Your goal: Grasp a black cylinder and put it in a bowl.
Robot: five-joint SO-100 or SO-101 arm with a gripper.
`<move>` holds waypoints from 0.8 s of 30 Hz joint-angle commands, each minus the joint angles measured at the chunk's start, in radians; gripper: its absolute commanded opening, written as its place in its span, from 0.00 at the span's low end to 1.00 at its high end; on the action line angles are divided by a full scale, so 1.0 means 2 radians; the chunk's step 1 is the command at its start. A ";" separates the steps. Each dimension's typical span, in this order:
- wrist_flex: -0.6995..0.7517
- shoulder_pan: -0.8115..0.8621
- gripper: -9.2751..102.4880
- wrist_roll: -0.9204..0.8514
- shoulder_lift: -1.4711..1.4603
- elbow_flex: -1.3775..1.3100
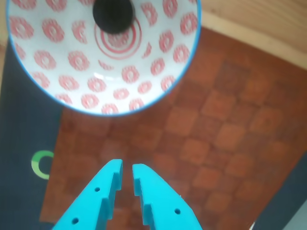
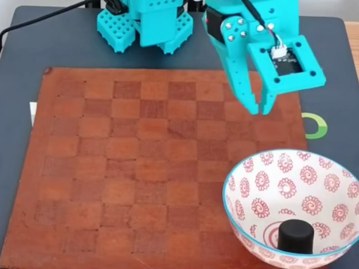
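Bowl (image 2: 291, 208) first, since it sits nearest the camera in the fixed view, at the lower right, resting on the near right corner of the chessboard (image 2: 140, 168). It is white with red spiral flowers and a thin light-blue rim. Inside it, on the bottom and a little toward the near side, stands the black cylinder (image 2: 295, 235), upright, flat top up. In the wrist view the same bowl (image 1: 72, 72) fills the upper left, and the cylinder (image 1: 112, 14) shows as a dark round shape close to the red rings at the bowl's centre.

Beyond the bowl, the brown chessboard spreads to the left and away, lying on a dark worktop (image 2: 22, 84). A green ring mark (image 2: 315, 125) shows on the worktop just past the board's right edge, farther off than the bowl.

Farther still, the turquoise tool (image 2: 259, 107) hangs over the far right part of the board, well apart from the bowl, fingers pointing down. In the wrist view the tool (image 1: 126, 175) holds nothing and its two fingers stand close together with only a narrow gap between the tips.

At the far edge of the worktop stands the arm's turquoise base (image 2: 146, 25).
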 commanded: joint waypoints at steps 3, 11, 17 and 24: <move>0.000 0.024 0.08 -0.002 0.110 0.111; -0.008 0.070 0.08 -0.001 0.235 0.296; -0.034 0.102 0.08 -0.002 0.328 0.410; -0.112 0.111 0.08 0.004 0.453 0.553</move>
